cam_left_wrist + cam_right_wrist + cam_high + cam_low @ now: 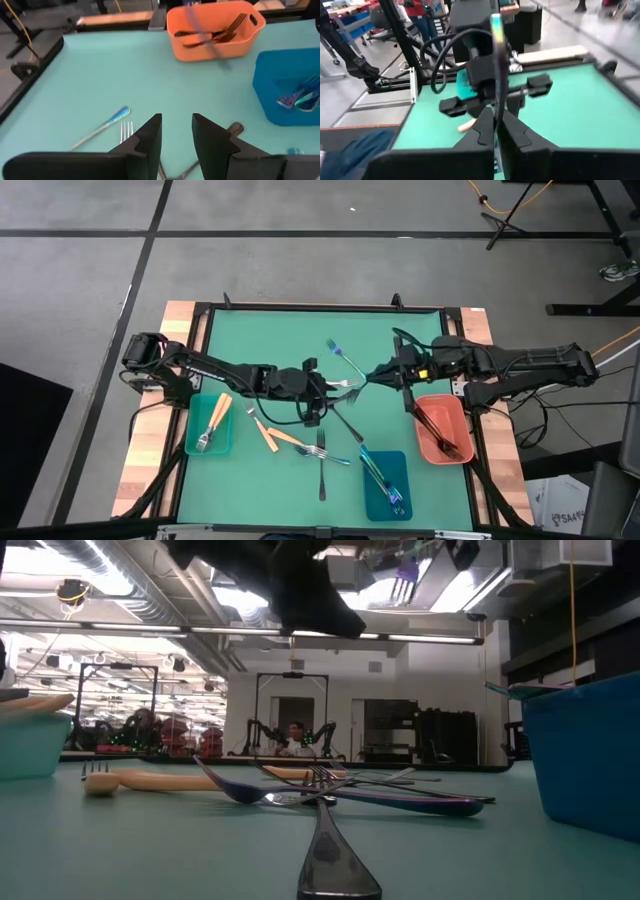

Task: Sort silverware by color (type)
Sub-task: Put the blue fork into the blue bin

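We see writing on a white box off the table. Our right tool (372, 372) clenches an iridescent fork (496, 60) upright above the table (280, 330) centre; our left tool (176, 131) stands released over loose forks (343, 387).

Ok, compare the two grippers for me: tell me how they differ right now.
The left gripper has its fingers apart with nothing between them, hovering over loose forks near the mat's middle; the right gripper is shut on an iridescent utensil that stands up from its fingertips. The left gripper reaches in from the teal tray side, the right gripper from the salmon tray side. Both are dark, two-fingered, and meet near the mat's centre.
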Controlling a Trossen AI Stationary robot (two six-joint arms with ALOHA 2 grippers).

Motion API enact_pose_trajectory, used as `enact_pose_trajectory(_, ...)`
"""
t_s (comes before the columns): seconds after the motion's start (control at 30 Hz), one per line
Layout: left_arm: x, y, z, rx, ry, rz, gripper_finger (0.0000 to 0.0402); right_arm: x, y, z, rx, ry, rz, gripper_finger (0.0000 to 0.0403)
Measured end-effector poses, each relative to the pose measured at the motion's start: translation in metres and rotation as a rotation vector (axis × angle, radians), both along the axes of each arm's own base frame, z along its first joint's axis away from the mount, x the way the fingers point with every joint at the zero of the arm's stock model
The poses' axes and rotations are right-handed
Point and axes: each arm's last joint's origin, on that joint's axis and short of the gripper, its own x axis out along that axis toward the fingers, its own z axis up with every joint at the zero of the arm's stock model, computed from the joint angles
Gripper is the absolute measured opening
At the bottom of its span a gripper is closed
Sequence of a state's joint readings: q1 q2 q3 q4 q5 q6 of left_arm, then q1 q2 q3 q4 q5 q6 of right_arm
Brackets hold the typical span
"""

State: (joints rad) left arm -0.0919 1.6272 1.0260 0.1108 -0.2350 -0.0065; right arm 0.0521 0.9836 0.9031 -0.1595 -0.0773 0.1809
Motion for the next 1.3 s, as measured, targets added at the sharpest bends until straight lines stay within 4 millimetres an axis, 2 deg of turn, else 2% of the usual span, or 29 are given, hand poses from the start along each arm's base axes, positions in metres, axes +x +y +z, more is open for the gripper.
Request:
enact_pose_trajectory(0.33,-0.001,0.0,-0.002,-0.013,0.027,0.009,0.0102,-0.003,0.004,-0.014,0.26,0.196,0.055,0.0)
enact_pose_trajectory(0.47,-0.001,0.0,-0.002,-0.013,0.027,0.008,0.0102,0.0,0.015,-0.025,0.33,0.301,0.062,0.0)
enact_pose_trajectory(0.73,-0.001,0.0,-0.002,-0.013,0.026,0.008,0.0102,0.011,0.057,-0.047,0.42,0.488,0.153,0.0)
enact_pose_trajectory(0.97,-0.001,0.0,-0.002,-0.013,0.026,0.008,0.0102,0.015,0.093,-0.068,0.472,0.638,0.161,0.0)
enact_pose_trajectory(1.3,-0.001,0.0,-0.002,-0.013,0.027,0.008,0.0102,0.019,0.125,-0.097,0.503,0.804,0.151,0.0)
